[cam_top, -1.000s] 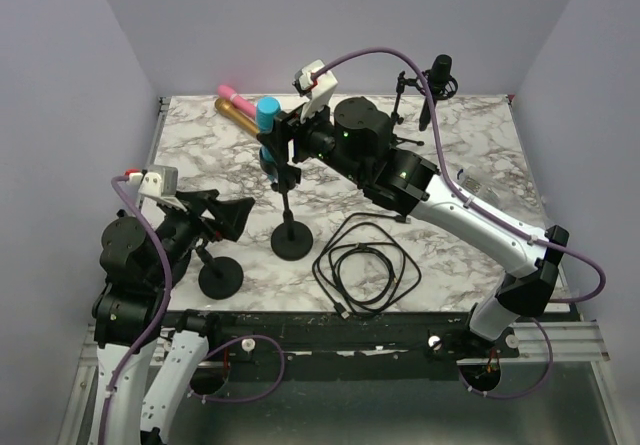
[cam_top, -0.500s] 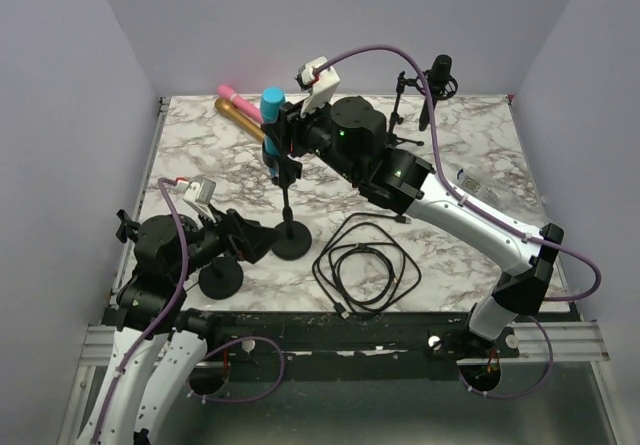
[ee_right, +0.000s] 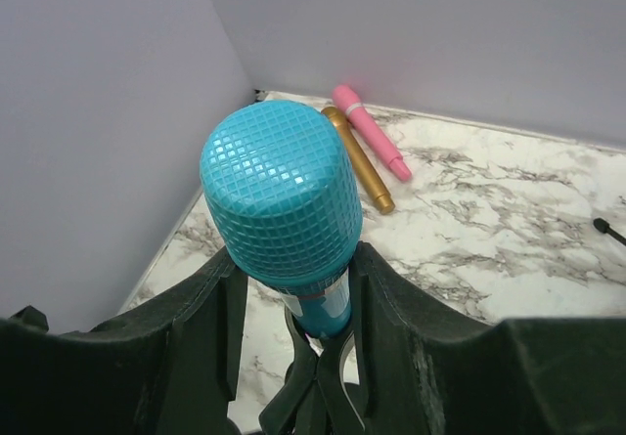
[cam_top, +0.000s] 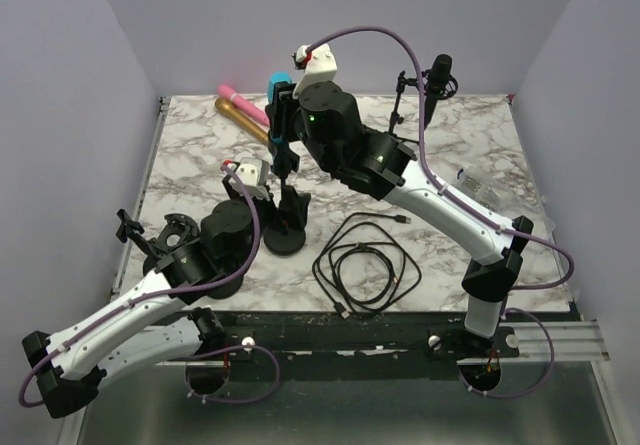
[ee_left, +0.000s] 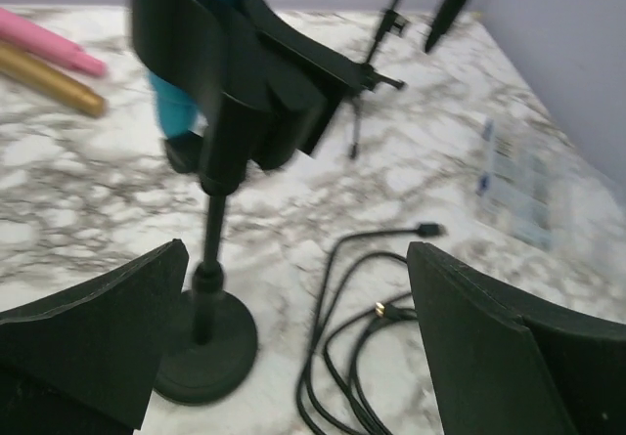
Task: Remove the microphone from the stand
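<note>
Along the near edge of the table (cam_top: 190,155) my room is tight. The left arm lies low across the near-left corner, and a round black base (cam_top: 228,283) is half hidden under it. Just right of that lies a coiled black cable (cam_top: 365,270). Right of the cable the right arm reaches over the marble near the right edge.

A little farther in, the left gripper (cam_top: 287,208) has its jaws spread wide and holds nothing. In its wrist view the foot of the stand (ee_left: 205,357) sits between the two fingers, clear of both.

Up the stand's pole, the right gripper (ee_right: 293,313) is clamped on the teal microphone (ee_right: 284,210), one finger on each side of its body just below the mesh head. The microphone stands upright at the top of the pole, its lower end down at the clip. I cannot tell whether it is still seated there.

Behind it there is open marble on the left, bounded by the left wall. At the far-left corner a pink microphone (cam_top: 240,99) and a gold microphone (cam_top: 238,115) lie side by side. A black microphone (cam_top: 440,70) stands on its own stand at the far edge.

My count is four microphones, three stands, one cable and two arms.
</note>
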Robot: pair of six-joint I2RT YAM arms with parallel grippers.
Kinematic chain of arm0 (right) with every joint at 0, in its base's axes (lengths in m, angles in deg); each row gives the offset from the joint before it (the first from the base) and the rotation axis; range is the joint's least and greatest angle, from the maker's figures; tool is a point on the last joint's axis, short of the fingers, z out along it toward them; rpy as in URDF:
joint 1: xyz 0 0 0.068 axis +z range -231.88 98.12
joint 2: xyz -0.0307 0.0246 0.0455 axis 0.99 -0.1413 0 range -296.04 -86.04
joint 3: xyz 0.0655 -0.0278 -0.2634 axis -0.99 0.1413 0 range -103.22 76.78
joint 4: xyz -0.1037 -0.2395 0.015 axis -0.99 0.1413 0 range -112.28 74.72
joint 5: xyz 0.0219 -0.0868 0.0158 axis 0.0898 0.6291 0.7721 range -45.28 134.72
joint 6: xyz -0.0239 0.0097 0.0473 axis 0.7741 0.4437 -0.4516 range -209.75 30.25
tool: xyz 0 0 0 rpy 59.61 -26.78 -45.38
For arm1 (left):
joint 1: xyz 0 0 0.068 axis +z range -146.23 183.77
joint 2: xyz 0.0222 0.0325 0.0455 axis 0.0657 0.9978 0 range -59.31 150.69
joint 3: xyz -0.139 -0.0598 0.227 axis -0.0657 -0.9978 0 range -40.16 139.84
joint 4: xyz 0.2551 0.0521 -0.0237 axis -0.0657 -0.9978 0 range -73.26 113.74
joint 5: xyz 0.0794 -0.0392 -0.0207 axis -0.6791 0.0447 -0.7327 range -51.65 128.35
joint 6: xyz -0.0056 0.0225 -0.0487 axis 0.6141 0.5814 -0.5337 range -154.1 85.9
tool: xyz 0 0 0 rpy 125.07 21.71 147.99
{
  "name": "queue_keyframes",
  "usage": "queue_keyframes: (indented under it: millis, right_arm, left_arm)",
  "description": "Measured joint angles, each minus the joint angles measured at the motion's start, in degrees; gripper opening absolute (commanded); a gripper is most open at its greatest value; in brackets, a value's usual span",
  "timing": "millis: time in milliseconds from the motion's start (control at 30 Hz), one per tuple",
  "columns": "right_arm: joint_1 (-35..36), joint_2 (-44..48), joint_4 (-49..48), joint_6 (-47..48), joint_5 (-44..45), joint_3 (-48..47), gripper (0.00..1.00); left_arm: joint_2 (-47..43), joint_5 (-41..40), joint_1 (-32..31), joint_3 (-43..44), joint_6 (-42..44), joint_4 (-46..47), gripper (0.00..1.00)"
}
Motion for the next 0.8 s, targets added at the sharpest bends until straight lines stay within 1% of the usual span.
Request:
queue_keyframes:
  millis: [33,133,200,267,333,533,733,800]
  right_arm:
    - [0.2,-0.07,0.44,-0.26,1.05,-0.33,0.01]
    - [0.48,-0.07,0.87,-0.74,2.95,-0.42,0.01]
    - [0.55,-0.07,0.94,-1.03,3.82,-0.44,0.01]
    - [0.55,-0.07,1.2,-1.25,4.28,-0.61,0.01]
    - [0.55,-0.11,1.36,-1.46,4.7,-0.7,0.01]
    - [0.31,-0.13,1.57,-1.99,5.62,-0.7,0.01]
    - [0.33,-1.16,2.78,-2.01,5.73,-2.56,0.01]
    - [0.35,-1.33,3.1,-2.23,5.53,-2.93,0.01]
  left_arm:
    - [1.97,-4.96,-0.74,0.31,1.6,1.33,0.99]
    - [5.2,-14.95,-0.98,0.42,4.28,5.66,0.95]
    - [6.34,-19.21,-1.01,0.28,6.6,9.99,0.94]
    - [7.21,-21.59,-1.01,0.26,7.96,13.97,0.95]
    - [8.0,-22.51,-1.01,0.26,9.01,16.41,0.99]
    - [10.93,-22.58,-1.01,0.28,10.21,20.57,0.99]
    - [11.54,-22.14,-1.01,0.44,10.84,21.18,0.98]
    - [10.99,-20.33,-1.01,0.39,10.78,20.87,0.98]
